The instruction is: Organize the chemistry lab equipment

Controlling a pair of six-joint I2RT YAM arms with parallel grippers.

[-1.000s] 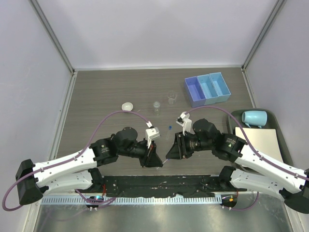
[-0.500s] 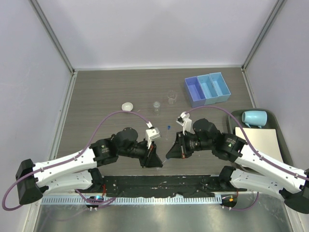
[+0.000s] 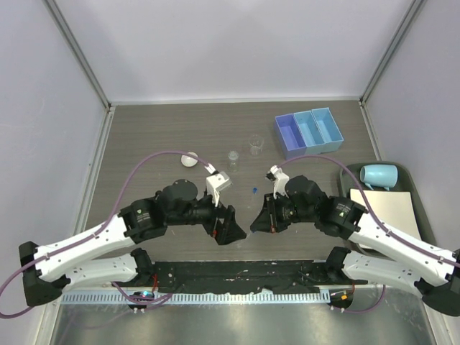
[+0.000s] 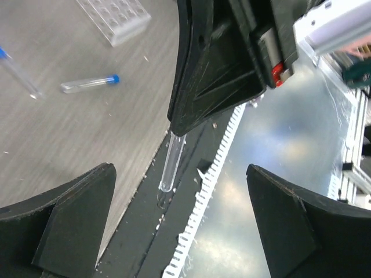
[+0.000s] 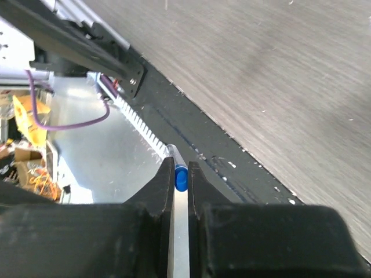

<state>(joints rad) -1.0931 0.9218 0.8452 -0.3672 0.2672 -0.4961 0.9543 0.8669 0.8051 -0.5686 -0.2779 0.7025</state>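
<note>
Right jaws pinch one blue-capped tube [image 5: 180, 176]; my left jaws spread empty. Early stage, I judge: loose tubes [image 4: 90, 84], beakers [image 3: 233, 156], dish [image 3: 189, 159] unsorted; blue tray [image 3: 307, 133] empty.

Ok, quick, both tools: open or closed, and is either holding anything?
Left tool: open, holding nothing.
Right tool: closed on a blue-capped tube.

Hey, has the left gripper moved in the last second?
Yes. The left gripper has opened, and its wrist has shifted toward the far-left, nearer the small white dish. The arm's purple cable now crosses that dish.
</note>
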